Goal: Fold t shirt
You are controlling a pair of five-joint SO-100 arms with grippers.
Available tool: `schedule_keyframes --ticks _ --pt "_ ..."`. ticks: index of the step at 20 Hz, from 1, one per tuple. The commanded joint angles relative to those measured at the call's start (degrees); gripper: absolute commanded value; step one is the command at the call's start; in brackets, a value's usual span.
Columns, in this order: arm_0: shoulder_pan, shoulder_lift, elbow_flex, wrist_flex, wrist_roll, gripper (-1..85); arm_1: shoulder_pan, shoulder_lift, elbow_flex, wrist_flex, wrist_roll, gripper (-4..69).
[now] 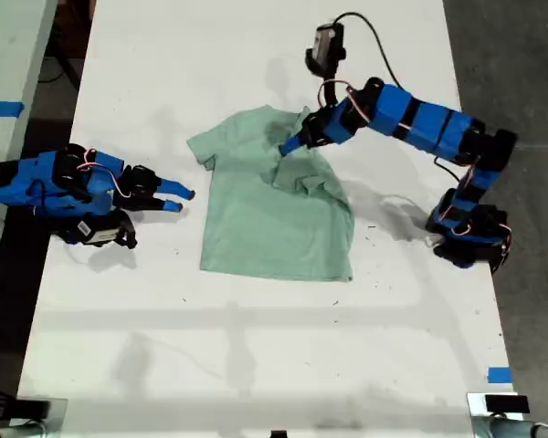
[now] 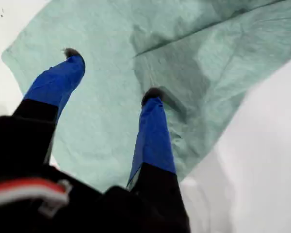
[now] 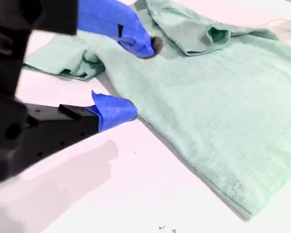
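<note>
Bright, even overhead light washes the white table (image 1: 256, 356) almost to glare in both wrist views. Soft shadows lie under my arms in the exterior view. My first gripper (image 2: 111, 75) is blurred up close, as is my second gripper (image 3: 133, 77); the exterior view stays sharp.

The t shirt (image 1: 274, 219) is pale mint green all over, with no picture or stripes on it. Where the cloth folds over, the green looks a bit darker. The table (image 1: 256, 365) is plain white. My first gripper (image 2: 111, 77) has bright blue fingers with dark tips, and its body is black with a red and white wire. My second gripper (image 3: 131, 80) has blue fingers too, on a black body. Both arms are blue and black. A little blue tape (image 1: 499, 375) sits on the table.
</note>
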Motion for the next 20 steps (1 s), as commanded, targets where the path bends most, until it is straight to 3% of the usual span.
schedule_keyframes --ticks 1,3,5,7,8,9,11,15,20 --pt "0.44 0.35 2.37 -1.14 0.18 17.2 1.32 22.24 10.55 7.65 5.54 24.0" --pt "0.44 0.35 2.37 -1.14 0.18 17.2 -4.39 45.00 37.09 1.58 12.74 18.5" --pt "0.44 0.35 2.37 -1.14 0.18 17.2 -13.01 65.92 64.25 -7.03 18.90 3.3" --pt "0.44 0.35 2.37 -1.14 0.18 17.2 -19.34 80.60 85.17 -10.99 24.87 1.6" --pt "0.44 0.35 2.37 -1.14 0.18 17.2 -20.39 90.97 92.99 -9.58 25.58 1.6" --pt "0.44 0.35 2.37 -1.14 0.18 17.2 -20.57 104.33 98.53 -4.31 24.35 1.6" --pt "0.44 0.35 2.37 -1.14 0.18 17.3 -19.86 106.88 100.72 1.85 21.62 1.6" --pt "0.44 0.35 2.37 -1.14 0.18 17.7 -18.81 108.02 105.82 0.62 13.01 2.8" --pt "0.44 0.35 2.37 -1.14 0.18 17.8 -18.46 108.02 106.35 0.18 11.69 4.1"
